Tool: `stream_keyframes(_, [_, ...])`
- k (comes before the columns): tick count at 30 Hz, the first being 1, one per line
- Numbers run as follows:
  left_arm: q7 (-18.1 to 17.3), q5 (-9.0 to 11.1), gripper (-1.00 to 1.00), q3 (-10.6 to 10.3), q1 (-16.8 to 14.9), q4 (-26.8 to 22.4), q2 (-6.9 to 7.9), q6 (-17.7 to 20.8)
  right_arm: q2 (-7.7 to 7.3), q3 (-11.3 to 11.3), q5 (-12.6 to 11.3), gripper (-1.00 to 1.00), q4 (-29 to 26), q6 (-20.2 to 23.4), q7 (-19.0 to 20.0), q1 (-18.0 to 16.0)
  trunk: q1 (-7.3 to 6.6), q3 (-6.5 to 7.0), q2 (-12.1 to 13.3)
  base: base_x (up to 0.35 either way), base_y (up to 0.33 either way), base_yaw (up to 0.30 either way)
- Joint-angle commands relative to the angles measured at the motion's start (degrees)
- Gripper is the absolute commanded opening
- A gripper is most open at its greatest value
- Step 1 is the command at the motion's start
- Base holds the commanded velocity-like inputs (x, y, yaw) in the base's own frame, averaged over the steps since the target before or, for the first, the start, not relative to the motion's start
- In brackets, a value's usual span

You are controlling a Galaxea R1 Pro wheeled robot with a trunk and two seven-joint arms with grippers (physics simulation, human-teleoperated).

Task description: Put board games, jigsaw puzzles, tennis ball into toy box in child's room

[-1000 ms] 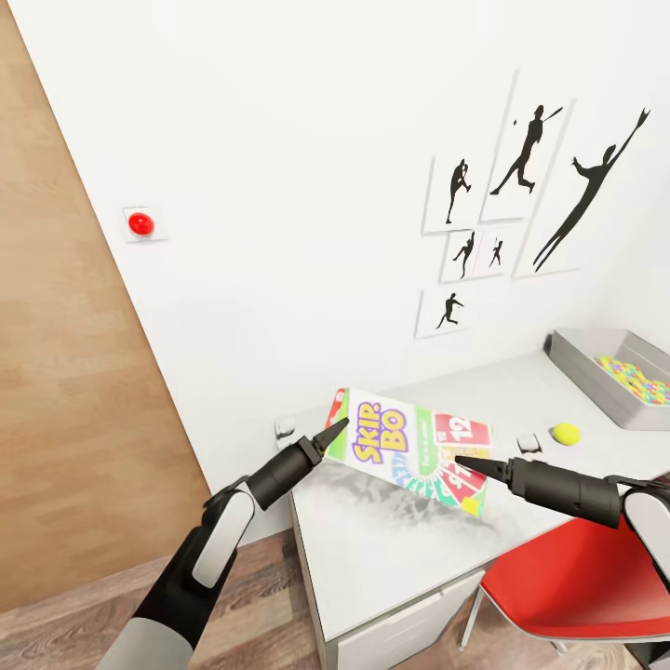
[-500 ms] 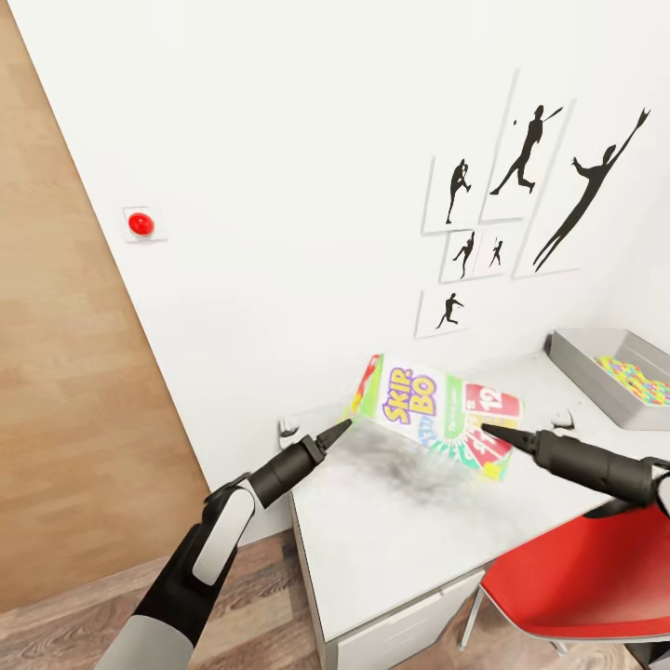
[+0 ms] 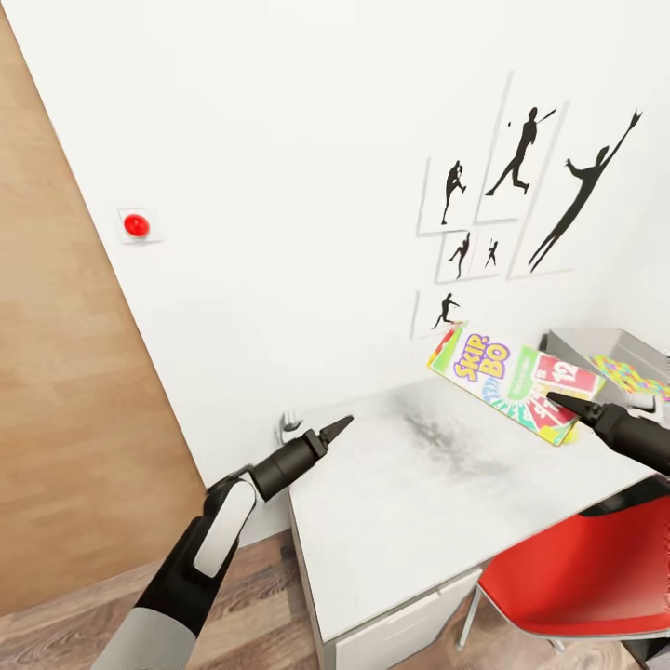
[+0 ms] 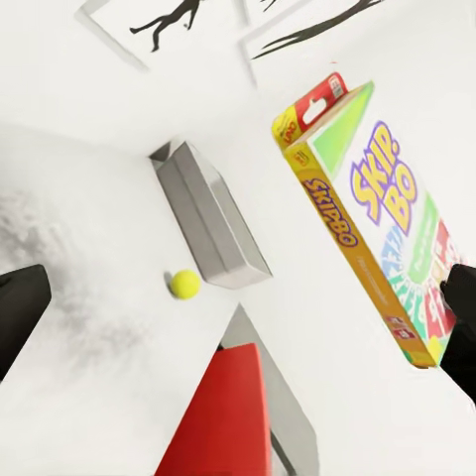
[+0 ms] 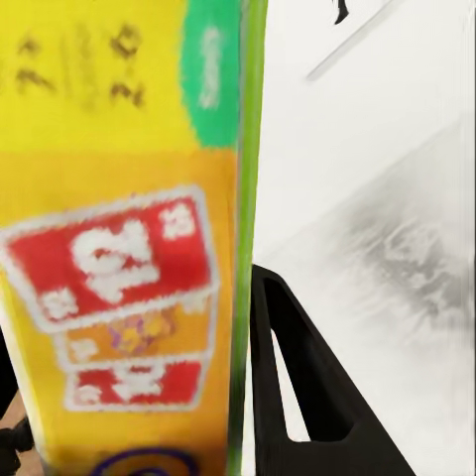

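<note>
Carried rightward since the earlier frame: SKIP-BO box [image 3: 515, 381], now airborne beside the toy box [image 3: 569, 346], clamped in right gripper [image 3: 556, 401] for the drop. Left gripper [image 3: 337, 427] idle over table [image 3: 409, 521]; jaw state indiscernible.

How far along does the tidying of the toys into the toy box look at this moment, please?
Done: at least one jigsaw puzzle already lies in the toy box. In hand: the right gripper holds the SKIP-BO board game in the air above the table, close to the box. Left: the tennis ball sits on the table beside the box. The left gripper holds nothing. The other games are not accounted for here.
</note>
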Motion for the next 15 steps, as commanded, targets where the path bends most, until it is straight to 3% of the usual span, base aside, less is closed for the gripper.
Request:
stream_keyframes(1, [1.26,0.5,1.0,-0.02,-0.14,-0.62,-0.04,0.75,0.01,-0.45,0.24,-1.0,0.07,0.29,0.27,-0.12,0.04,-0.08,-0.12,0.0,0.0,-0.156])
stream_keyframes(4, [3.83,0.6,1.0,-0.57,-0.24,-2.01,-0.08,1.15,0.03,-0.99,0.09,-1.0,0.17,0.29,-0.14,-0.18,0.04,0.03,-0.12,0.0,0.0,-0.181])
stream_keyframes(8, [7.6,0.84,1.0,-2.8,-0.34,-4.35,-0.04,1.6,0.04,-1.72,-0.1,-1.0,0.27,0.29,-0.58,-0.24,0.04,0.2,-0.12,0.0,0.0,-0.218])
stream_keyframes(15, [10.96,0.66,1.0,-4.39,-0.42,-6.09,0.0,4.49,0.05,-3.15,-0.23,-1.0,0.32,0.29,-0.8,-0.21,0.04,0.51,-0.12,0.0,0.0,-0.241])
